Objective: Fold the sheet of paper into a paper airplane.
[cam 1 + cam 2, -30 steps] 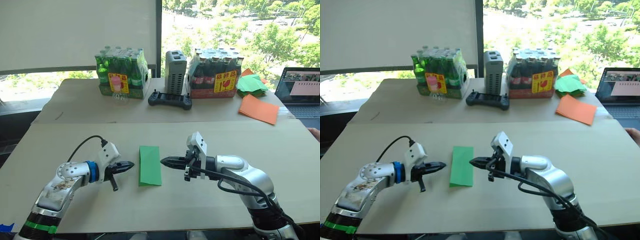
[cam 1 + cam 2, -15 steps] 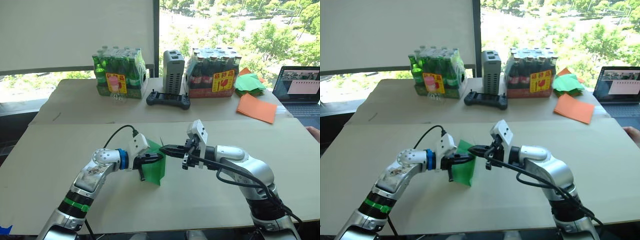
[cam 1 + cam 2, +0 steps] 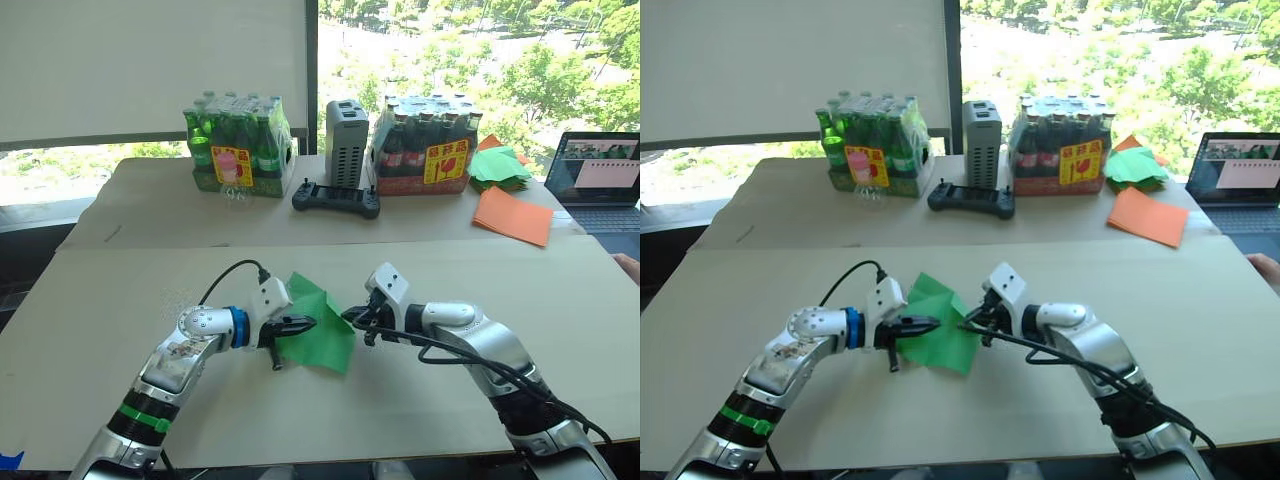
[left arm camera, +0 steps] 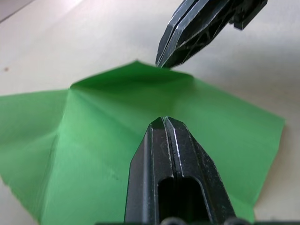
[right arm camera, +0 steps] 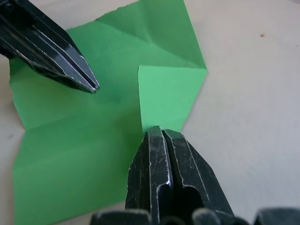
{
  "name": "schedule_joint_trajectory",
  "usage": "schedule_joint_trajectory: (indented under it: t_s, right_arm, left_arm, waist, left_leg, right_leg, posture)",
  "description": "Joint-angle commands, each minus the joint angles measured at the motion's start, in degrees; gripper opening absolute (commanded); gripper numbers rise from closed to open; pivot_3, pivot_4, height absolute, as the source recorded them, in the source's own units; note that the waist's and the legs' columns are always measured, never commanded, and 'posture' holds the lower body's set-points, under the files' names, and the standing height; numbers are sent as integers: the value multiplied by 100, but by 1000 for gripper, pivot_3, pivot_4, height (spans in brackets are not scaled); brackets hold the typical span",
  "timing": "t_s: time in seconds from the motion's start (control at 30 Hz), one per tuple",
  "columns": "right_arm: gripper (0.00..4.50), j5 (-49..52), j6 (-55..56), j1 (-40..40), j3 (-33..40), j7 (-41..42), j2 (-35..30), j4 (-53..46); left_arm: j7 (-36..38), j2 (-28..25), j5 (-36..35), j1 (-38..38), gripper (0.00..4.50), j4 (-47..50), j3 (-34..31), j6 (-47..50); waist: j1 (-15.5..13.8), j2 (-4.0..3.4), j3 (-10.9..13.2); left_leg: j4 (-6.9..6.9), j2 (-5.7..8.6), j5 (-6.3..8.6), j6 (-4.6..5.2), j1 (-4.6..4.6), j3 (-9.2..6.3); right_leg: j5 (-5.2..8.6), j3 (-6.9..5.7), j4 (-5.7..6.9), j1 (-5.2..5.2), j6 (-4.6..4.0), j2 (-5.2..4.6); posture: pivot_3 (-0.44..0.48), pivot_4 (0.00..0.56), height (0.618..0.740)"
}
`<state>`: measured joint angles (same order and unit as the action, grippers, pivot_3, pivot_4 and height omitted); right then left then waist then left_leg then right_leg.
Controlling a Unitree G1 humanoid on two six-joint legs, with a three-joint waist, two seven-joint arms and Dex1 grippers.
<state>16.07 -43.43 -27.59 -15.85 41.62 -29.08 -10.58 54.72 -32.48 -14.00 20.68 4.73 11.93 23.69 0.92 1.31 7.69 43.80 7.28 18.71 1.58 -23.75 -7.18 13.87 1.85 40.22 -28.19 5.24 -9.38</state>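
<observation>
Both end effectors, left point(image 3: 305, 324) and right point(image 3: 352, 318), fingers pressed together, apparently empty, press the paper point(image 3: 318, 326); a slip could skew the crease.

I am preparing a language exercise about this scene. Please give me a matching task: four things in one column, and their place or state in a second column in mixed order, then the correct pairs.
Things:
1. sheet of paper
2. left gripper
3. black controller
4. orange sheets

Places or states:
A. on the far table, at its right side
B. fingers shut, tips on the green paper
C. opened out and creased, between the two grippers
D. in front of the grey box, between the two bottle packs

Pairs: 1-C, 2-B, 3-D, 4-A
</observation>
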Motion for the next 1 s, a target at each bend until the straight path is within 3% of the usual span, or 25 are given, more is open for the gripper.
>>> schedule_joint_trajectory:
  t_s: [0.03, 0.4, 0.53, 0.6, 0.77, 1.0]
  right_arm:
    - [53, -93, 202, 143, -40, 45, -22, -122]
    - [53, -88, 281, 292, 468, -206, -2, -148]
    - [53, 1221, -53, 21, 1483, 53, 354, -815]
    - [53, 1701, -245, -89, 1557, 187, 495, -1136]
    - [53, 1742, -394, -314, 778, 84, 763, -1554]
    - [53, 395, -23, -632, -548, -517, 902, -890]
  left_arm:
    - [-111, -119, 73, -172, 0, 90, -227, -156]
    - [-363, -81, 33, -408, 0, 229, -352, -78]
    - [-331, -25, 65, -371, 0, 246, -210, -101]
    - [-333, -3, 86, -342, 0, 236, -175, -108]
    - [-333, 29, 87, -275, 0, 230, -161, -90]
    - [-333, 41, 88, -254, 0, 237, -137, -90]
  waist:
    - [-7, 0, 0]
    - [-19, 0, 0]
    - [-19, 0, 0]
    - [14, 0, 0]
    - [-4, 0, 0]
    - [-21, 0, 0]
  left_leg:
    - [0, 0, 0, 0, 0, 0]
    - [4, 2, 0, 0, 0, 0]
    - [3, 1, 0, 0, -1, 0]
    - [1, -2, 0, 0, -1, 0]
    - [-1, -3, 0, 0, 1, -1]
    - [6, 2, 0, 0, 0, -1]
  right_leg:
    - [0, 0, 0, 1, 0, 0]
    - [0, 0, 1, 2, 0, -1]
    - [-1, 0, 0, 2, 0, -1]
    - [-1, 1, -1, 0, 0, 1]
    - [-1, -1, 0, 2, 0, 3]
    - [-2, -1, 2, 2, 0, -1]
  posture:
    - [0, 150, 675]
    - [0, 150, 675]
    - [0, 150, 675]
    - [0, 150, 675]
    - [0, 150, 675]
    - [0, 150, 675]
